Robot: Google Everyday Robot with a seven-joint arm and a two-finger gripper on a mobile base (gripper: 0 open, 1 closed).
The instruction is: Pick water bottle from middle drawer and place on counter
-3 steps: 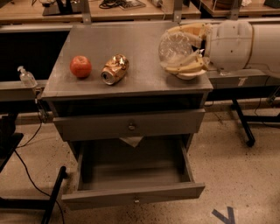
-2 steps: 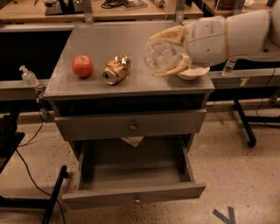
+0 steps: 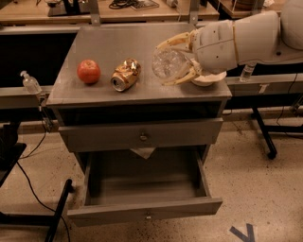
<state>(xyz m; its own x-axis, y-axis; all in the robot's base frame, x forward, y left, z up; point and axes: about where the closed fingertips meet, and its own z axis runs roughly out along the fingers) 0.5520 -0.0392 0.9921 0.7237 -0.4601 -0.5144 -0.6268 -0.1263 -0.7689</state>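
My gripper (image 3: 161,65) is over the right half of the grey metal counter (image 3: 123,38), reaching in from the right. Its pale fingers (image 3: 176,41) are shut on the water bottle (image 3: 169,64), a small clear crinkled bottle lying sideways in the grip well above the counter top. The middle drawer (image 3: 144,211) is pulled out low at the front and its tray looks empty. The drawer above it (image 3: 142,136) is closed.
A red apple (image 3: 88,71) and a crushed gold can (image 3: 124,74) lie on the counter's left half. A white dish (image 3: 208,79) sits under my wrist. A pump dispenser bottle (image 3: 31,83) stands left of the cabinet, a slim bottle (image 3: 246,72) right. Wooden tabletops (image 3: 142,10) lie behind.
My gripper has moved left across the counter with the water bottle in it, from the right edge toward the middle, nearer the can.
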